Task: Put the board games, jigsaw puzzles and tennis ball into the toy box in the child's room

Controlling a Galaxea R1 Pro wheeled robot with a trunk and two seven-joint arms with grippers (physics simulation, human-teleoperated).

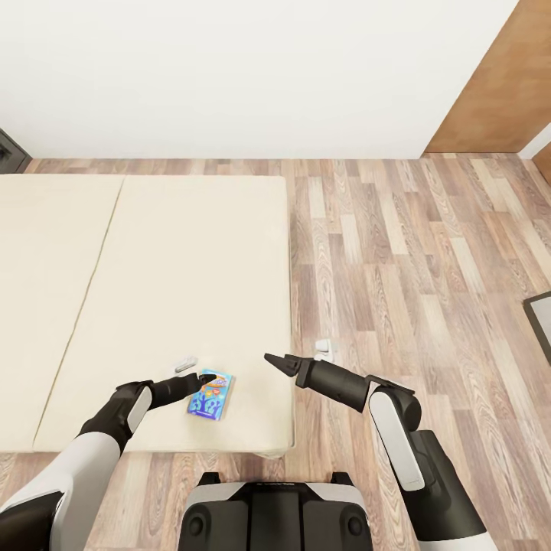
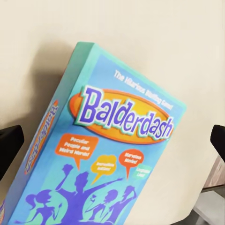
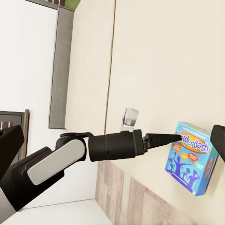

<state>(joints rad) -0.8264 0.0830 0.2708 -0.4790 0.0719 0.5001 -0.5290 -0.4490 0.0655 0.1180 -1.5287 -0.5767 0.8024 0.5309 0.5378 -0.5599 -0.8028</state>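
One of the board games, a light blue "Balderdash" box, lies flat near the front right corner of the bed, a cream mattress. My left gripper is open right at the box's far end, one fingertip on either side of it in the left wrist view. To the right of the box my right gripper hangs open at the mattress's right edge, holding nothing.
A small white object lies on the mattress just beyond the box, another on the wood floor right of the bed. A brown door stands at the back right. A dark flat thing shows at the right edge.
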